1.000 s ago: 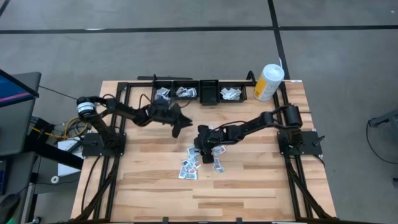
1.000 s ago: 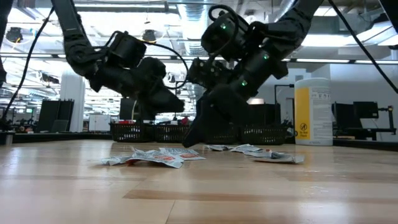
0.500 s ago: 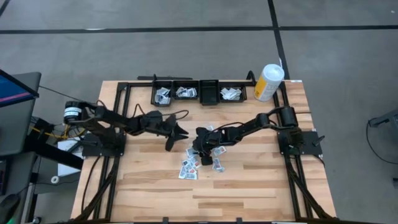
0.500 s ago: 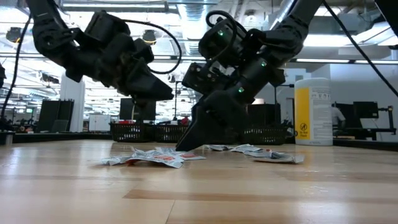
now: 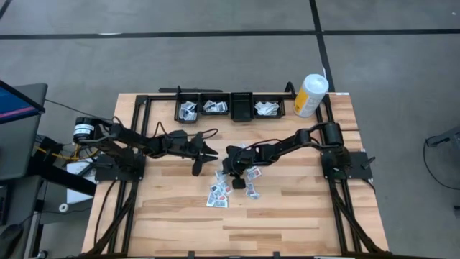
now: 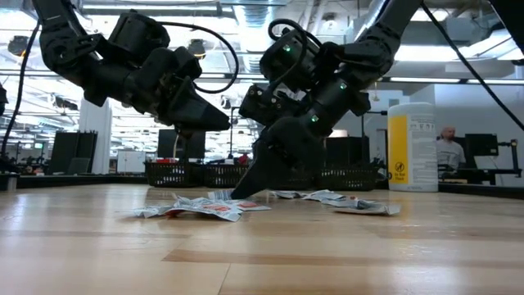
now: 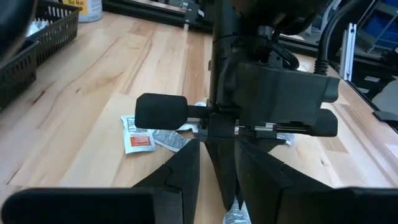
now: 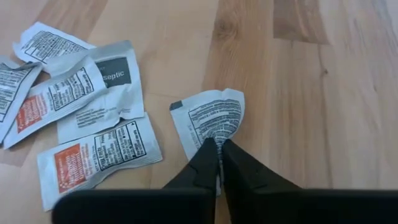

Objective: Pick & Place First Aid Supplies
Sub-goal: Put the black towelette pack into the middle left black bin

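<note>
The first aid supplies [image 5: 219, 193] are small white printed packets that lie flat and scattered on the wooden table, seen close up as a group of packets [image 8: 81, 118] in the right wrist view. My right gripper [image 8: 216, 148] is down at the pile's far-left edge [image 5: 225, 175], shut on one white packet [image 8: 211, 115]. My left gripper [image 5: 203, 157] hovers above the table just left of it, open and empty, its fingers [image 7: 186, 174] facing the right arm. My right gripper pinches the white packet by its near edge [image 8: 214, 138] between its two fingertips. The fingers slant down from the table's right side. The packet is puckered upward at the fingertips, and its far part [image 8: 208, 102] lies on the table.
Several black bins [image 5: 228, 108] holding packets stand in a row at the far edge. A white-and-yellow canister [image 5: 310, 95] stands at the far right. More packets [image 6: 201, 206] lie left of the right gripper's tip [image 6: 240, 195]. Bare wood stretches toward the near edge.
My left gripper has shifted slightly toward the table's near edge and now hovers beside the pile. My right gripper has stayed at the pile, and its fingers have come together on the white packet.
</note>
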Robot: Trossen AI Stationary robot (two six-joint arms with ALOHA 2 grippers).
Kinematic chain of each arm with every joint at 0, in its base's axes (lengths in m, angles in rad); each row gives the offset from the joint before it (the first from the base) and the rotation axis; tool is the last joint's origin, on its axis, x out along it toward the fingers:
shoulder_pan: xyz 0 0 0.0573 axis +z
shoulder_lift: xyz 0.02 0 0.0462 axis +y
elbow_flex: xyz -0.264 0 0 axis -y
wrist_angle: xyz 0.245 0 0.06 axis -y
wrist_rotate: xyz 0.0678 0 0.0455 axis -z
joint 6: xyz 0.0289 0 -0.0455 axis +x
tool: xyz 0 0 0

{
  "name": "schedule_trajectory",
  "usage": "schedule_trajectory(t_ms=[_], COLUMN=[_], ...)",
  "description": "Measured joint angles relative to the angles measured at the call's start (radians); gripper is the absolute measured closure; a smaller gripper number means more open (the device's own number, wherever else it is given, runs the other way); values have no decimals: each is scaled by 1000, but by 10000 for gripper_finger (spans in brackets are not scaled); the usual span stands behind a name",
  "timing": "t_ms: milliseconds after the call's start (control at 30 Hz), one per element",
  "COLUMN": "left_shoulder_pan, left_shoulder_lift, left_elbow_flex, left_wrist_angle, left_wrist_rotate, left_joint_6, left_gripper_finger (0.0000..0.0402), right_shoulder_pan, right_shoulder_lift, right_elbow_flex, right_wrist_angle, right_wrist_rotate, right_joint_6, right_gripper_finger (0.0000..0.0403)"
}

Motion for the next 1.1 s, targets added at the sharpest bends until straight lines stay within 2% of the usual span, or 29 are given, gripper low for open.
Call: schedule_trajectory(t_ms=[300,533,833,1100], left_shoulder_pan=[0,-9,-50,-90], left_shoulder_lift=[-1,3,3,4], left_elbow_flex=[-2,-2,-2,-2], left_wrist_angle=[-19,-25,-27,-61], left_wrist_rotate=[0,0,-2,-81], left_joint_6=[-30,-155,-271,-301], left_gripper_finger=[300,300,300,300], right_shoulder_pan=[9,10,7,6], right_shoulder_lift=[-166,-242,-255,-256], right_elbow_flex=[-4,-4,-4,-4], right_wrist_angle=[-53,-98,-141,-161], right_wrist_rotate=[0,74,210,274], right_joint_6=[-4,-47,-103,-131], right_gripper_finger=[374,392,381,385])
